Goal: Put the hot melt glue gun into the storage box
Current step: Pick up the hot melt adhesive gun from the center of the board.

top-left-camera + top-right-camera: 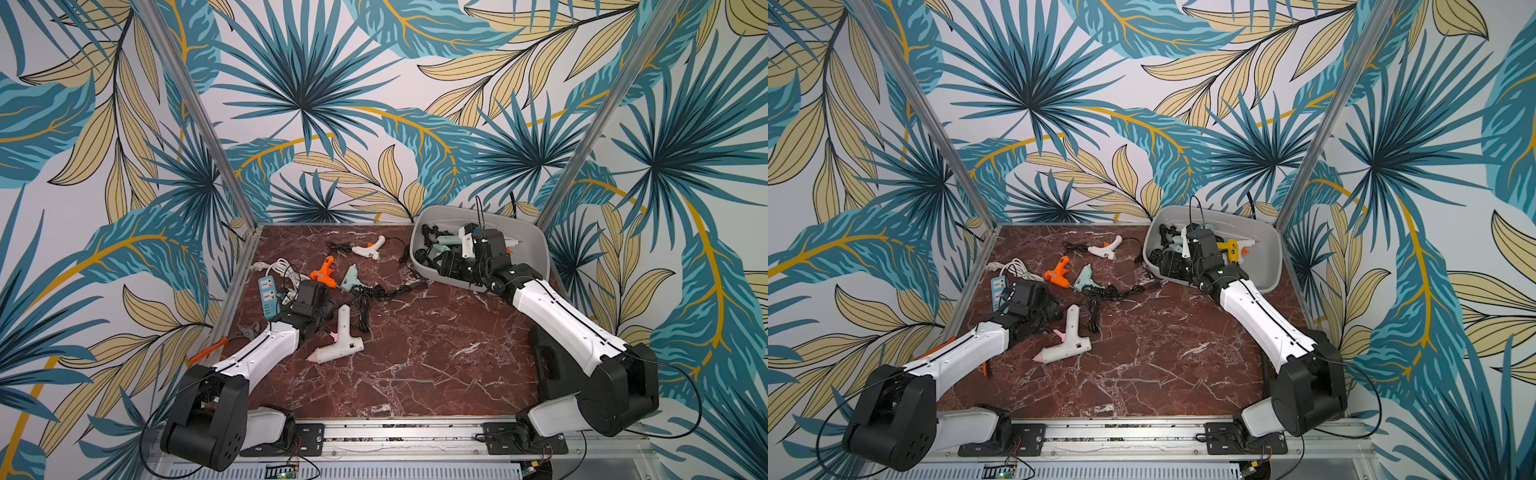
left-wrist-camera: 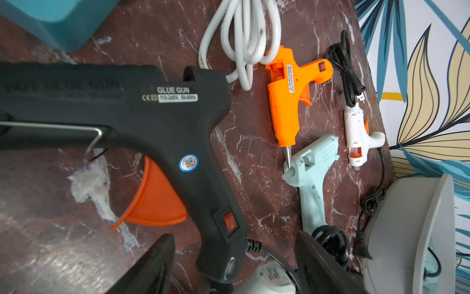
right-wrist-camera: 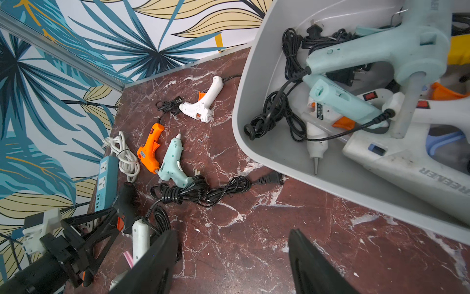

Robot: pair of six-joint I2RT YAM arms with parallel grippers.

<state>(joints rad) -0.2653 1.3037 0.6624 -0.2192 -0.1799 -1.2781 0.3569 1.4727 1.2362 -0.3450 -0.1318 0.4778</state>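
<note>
black glue gun (image 2: 162,119) flat on the surface (image 2: 50,229), handle between spread left fingers (image 2: 157,264) — ungripped, seemingly lined up for closing; right fingers (image 3: 157,259) open, empty, beside the storage box (image 3: 256,76).

- tabletop (image 1: 415,353): dark reddish-brown marble look, white veins all over
- walls (image 1: 374,83): white with teal, beige and mustard jungle leaves (pretty loud tbh)
- storage box (image 3: 254,84): plain light grey
- black glue gun (image 2: 152,114): orange trigger, red switch
- orange glue gun (image 2: 284,101): orange all over
- mint glue gun (image 2: 312,178): pale mint
- small white glue gun (image 2: 354,137): orange trigger
- big white glue gun (image 1: 340,347): pink trigger
- power strip (image 1: 267,297): teal-blue, with a white cable (image 1: 282,266)
</note>
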